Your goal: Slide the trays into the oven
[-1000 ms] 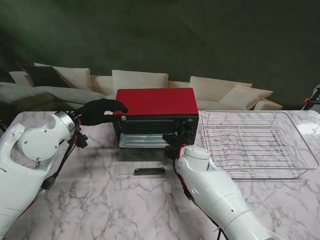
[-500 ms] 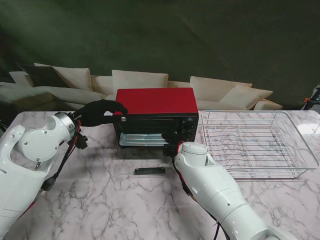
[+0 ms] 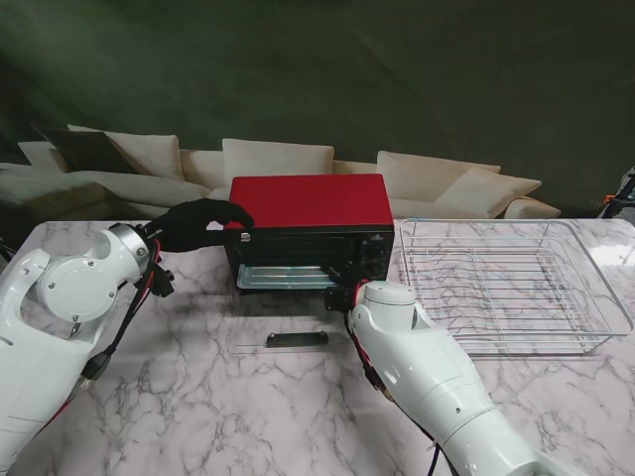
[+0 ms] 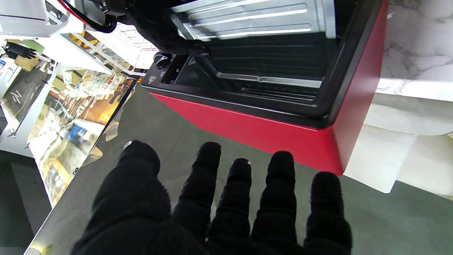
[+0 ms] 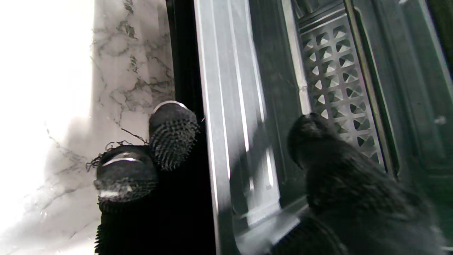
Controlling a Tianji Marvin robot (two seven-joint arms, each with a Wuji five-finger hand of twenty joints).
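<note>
Step in hand, as I judged it: pushing a tray into the oven, late in the slide. The red oven [image 3: 311,201] sat on the marble table [image 3: 198,397] with its glass door [image 3: 288,332] folded down flat toward me. A metal tray [image 3: 283,277] lay most of the way inside the cavity, front lip near the opening.

Right hand [image 3: 342,288] was at the right front corner of the tray. In the right wrist view the thumb [image 5: 311,141] lay on one face of the tray lip [image 5: 226,141] and the fingers [image 5: 170,134] on the other, so it looked pinched on the tray edge; actual contact was hard to confirm through the blur.

Left hand [image 3: 198,220] rested at the oven's top left corner, fingers spread and flat [image 4: 240,198], holding nothing, seemingly bracing the oven against the push. Whether the palm pressed on it, couldn't tell.

An empty wire basket stood to the right of the oven, untouched.

Next move, by my reading: finish the push straight back, keep the tray level in its side rails, then let go and draw the right hand clear of the door. Left hand should keep bracing so the oven doesn't slide backward.
</note>
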